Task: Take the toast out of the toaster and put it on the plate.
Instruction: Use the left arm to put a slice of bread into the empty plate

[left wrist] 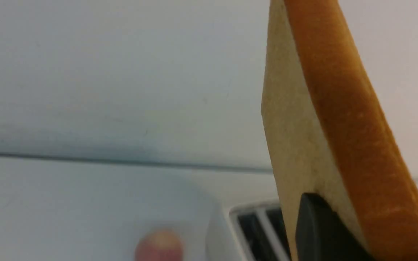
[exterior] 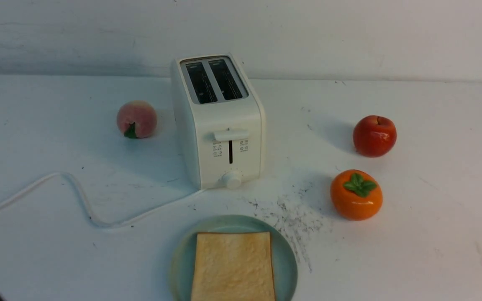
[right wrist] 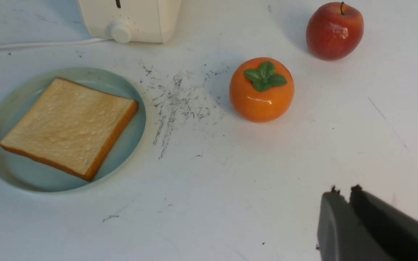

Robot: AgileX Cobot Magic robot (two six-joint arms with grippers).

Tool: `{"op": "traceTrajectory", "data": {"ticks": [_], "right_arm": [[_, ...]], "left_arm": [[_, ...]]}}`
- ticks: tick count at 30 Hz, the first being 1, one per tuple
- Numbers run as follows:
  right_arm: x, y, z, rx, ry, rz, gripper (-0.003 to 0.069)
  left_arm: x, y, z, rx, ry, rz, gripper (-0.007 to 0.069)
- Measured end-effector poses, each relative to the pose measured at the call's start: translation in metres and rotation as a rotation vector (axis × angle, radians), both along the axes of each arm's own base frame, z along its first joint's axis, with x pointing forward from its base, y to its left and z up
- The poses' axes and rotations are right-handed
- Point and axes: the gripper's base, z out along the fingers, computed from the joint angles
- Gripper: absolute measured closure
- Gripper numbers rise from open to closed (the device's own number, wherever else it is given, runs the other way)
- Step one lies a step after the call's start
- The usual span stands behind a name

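Toast (exterior: 232, 267) lies flat on the plate (exterior: 180, 259), bottom centre; toaster (exterior: 218, 121) slots empty. Right gripper (right wrist: 345, 190) clenched, empty. Left gripper (left wrist: 336, 210) holds a slice (left wrist: 303, 127) above the table. I'd withdraw slowly, plate undisturbed.

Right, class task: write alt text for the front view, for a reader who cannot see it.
A slice of toast lies flat on a pale blue-green plate, before a cream toaster with empty slots. A peach sits left, an apple and persimmon right.

Front camera looks forward and down; all 3 views share toaster (exterior: 218, 125).
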Motion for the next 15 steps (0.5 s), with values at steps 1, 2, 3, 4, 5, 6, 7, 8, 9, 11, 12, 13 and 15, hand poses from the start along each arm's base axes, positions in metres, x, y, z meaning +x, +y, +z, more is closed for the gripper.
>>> {"op": "traceTrajectory", "data": {"ticks": [1,2,3,4,5,6,7,8,9,11,12,13,15], "right_arm": [[0.0,0.0,0.0,0.0,0.0,0.0,0.0605],[0.0,0.0,0.0,0.0,0.0,0.0,0.0602],[0.0,0.0,0.0,0.002,-0.001,0.001,0.0601],[0.0,0.0,0.0,0.001,-0.001,0.001,0.0601],[0.0,0.0,0.0,0.001,-0.001,0.001,0.0601],[0.0,0.0,0.0,0.001,-0.001,0.001,0.0601],[0.0,0.0,0.0,0.002,0.0,0.001,0.06],[0.0,0.0,0.0,0.004,0.001,0.001,0.06],[0.0,0.0,0.0,0.008,0.002,0.0,0.0599],[0.0,0.001,0.0,0.027,0.01,-0.009,0.0597],[0.0,0.001,0.0,0.034,0.01,-0.012,0.0596],[0.0,0.001,0.0,0.043,0.011,-0.016,0.0596],[0.0,0.001,0.001,0.061,0.014,-0.023,0.0595]], "left_arm": [[-0.008,0.003,-0.002,0.043,0.062,-0.021,0.0513],[-0.014,0.005,-0.007,0.077,0.111,-0.043,0.0513],[-0.016,0.005,-0.013,0.096,0.146,-0.063,0.0513],[-0.018,0.005,-0.013,0.095,0.15,-0.07,0.0513],[-0.021,0.002,-0.025,0.086,0.207,-0.103,0.0513],[-0.023,0.001,-0.031,0.077,0.235,-0.118,0.0513],[-0.027,-0.002,-0.041,0.055,0.289,-0.151,0.0513],[-0.033,-0.005,-0.055,0.025,0.36,-0.191,0.0513],[-0.037,-0.008,-0.069,0.011,0.421,-0.213,0.0513],[-0.049,-0.01,-0.092,-0.031,0.532,-0.257,0.0513],[-0.054,-0.012,-0.106,-0.04,0.595,-0.273,0.0513],[-0.058,-0.015,-0.119,-0.037,0.643,-0.285,0.0513],[-0.066,-0.022,-0.15,0.001,0.744,-0.303,0.0513]]}}
